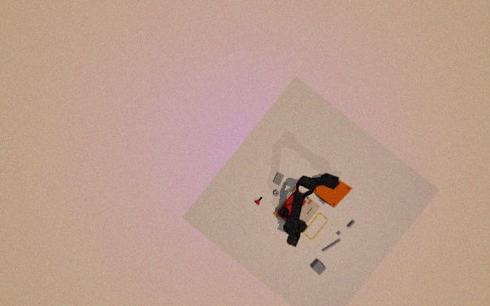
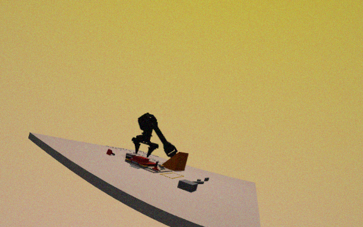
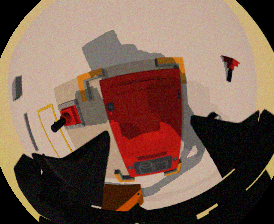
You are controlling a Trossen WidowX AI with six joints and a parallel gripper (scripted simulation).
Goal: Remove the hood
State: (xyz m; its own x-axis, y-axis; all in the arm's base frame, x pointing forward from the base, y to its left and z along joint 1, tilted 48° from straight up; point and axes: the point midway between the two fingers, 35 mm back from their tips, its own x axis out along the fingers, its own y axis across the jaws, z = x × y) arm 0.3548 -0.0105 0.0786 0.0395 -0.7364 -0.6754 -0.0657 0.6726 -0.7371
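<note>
The toy car (image 3: pixel 178 102) lies between orange-cornered brackets, its red hood (image 1: pixel 288 206) (image 2: pixel 140 159) (image 3: pixel 155 142) on it, with a dark grille at one end. My gripper (image 2: pixel 142 154) (image 3: pixel 152 127) is open and empty. Its fingers point down, low over the car; in the wrist view one fingertip lies on each side of the hood. Whether they touch the car cannot be told. In the top view the arm covers part of the car and hides the fingertips. The marked area (image 1: pixel 320 229) (image 2: pixel 178 177) (image 3: pixel 45 107) is a yellow rectangle outline beside the car, with nothing inside.
An orange slanted panel (image 1: pixel 334 196) (image 2: pixel 176 162) stands by the arm's base. A red block with a black lever (image 3: pixel 70 116) is between car and marked area. A small red piece (image 1: pixel 258 201) (image 2: pixel 109 152) (image 3: pixel 230 62) lies apart. A grey block (image 1: pixel 318 267) (image 2: pixel 187 185) and bars lie beyond the outline.
</note>
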